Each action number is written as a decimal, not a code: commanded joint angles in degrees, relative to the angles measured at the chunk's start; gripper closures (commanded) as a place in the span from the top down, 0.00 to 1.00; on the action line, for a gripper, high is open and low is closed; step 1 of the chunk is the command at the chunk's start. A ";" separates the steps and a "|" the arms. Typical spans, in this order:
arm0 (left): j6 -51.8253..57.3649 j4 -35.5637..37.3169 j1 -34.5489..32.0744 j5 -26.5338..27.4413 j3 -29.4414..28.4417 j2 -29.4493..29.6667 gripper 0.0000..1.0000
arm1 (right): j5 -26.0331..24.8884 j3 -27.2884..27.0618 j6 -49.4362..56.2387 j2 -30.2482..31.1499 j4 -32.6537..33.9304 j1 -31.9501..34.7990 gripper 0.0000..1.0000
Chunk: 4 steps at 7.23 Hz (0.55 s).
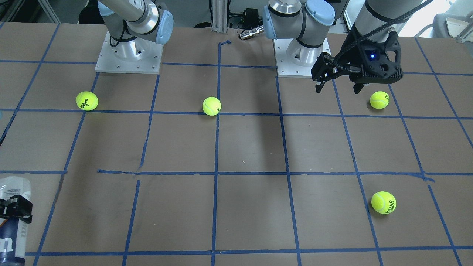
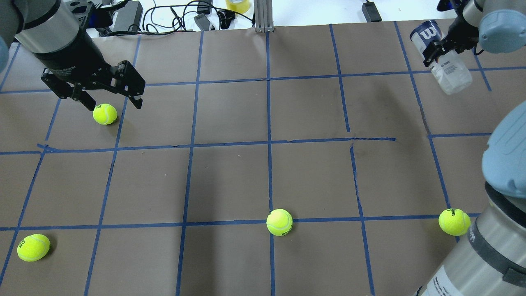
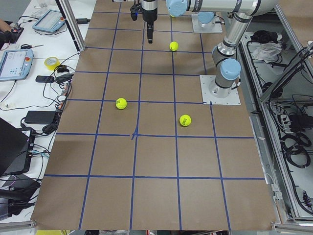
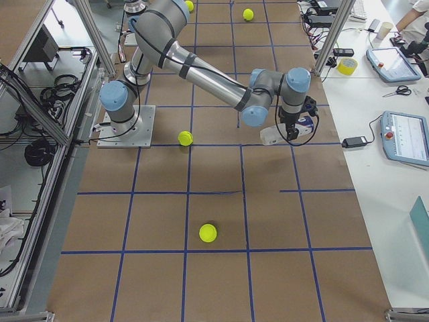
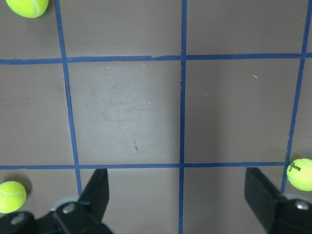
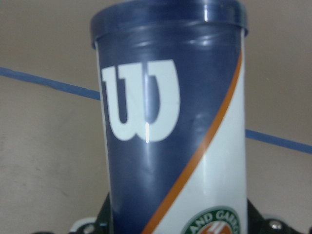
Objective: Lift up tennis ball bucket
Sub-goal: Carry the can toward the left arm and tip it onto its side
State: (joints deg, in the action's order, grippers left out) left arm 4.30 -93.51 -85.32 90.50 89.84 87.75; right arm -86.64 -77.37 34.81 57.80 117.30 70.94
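Observation:
The tennis ball bucket is a slim tube with a navy end, a white W and a clear lower part. It is at the table's far right corner. My right gripper is shut on its middle and holds it tilted. The tube fills the right wrist view and shows at the bottom left of the front view. I cannot tell whether its clear end touches the table. My left gripper is open and empty, hovering above bare table between loose tennis balls.
Several loose yellow-green tennis balls lie on the brown, blue-taped table, including one in the middle and one near the right arm's base. Cables and boxes lie beyond the far edge.

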 commanded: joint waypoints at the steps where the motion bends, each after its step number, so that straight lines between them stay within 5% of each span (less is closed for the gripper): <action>1: 0.00 -0.09 0.76 1.43 -0.19 -0.03 1.00 | 0.68 -0.50 0.79 1.79 0.03 7.42 0.78; 4: 0.09 -0.18 4.10 1.26 -0.45 0.05 1.00 | 0.42 -0.50 4.02 1.97 1.17 17.27 0.77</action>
State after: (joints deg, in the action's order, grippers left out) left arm 4.33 -93.75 -82.41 91.84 89.51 87.73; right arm -86.13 -77.85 36.81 59.70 118.13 84.28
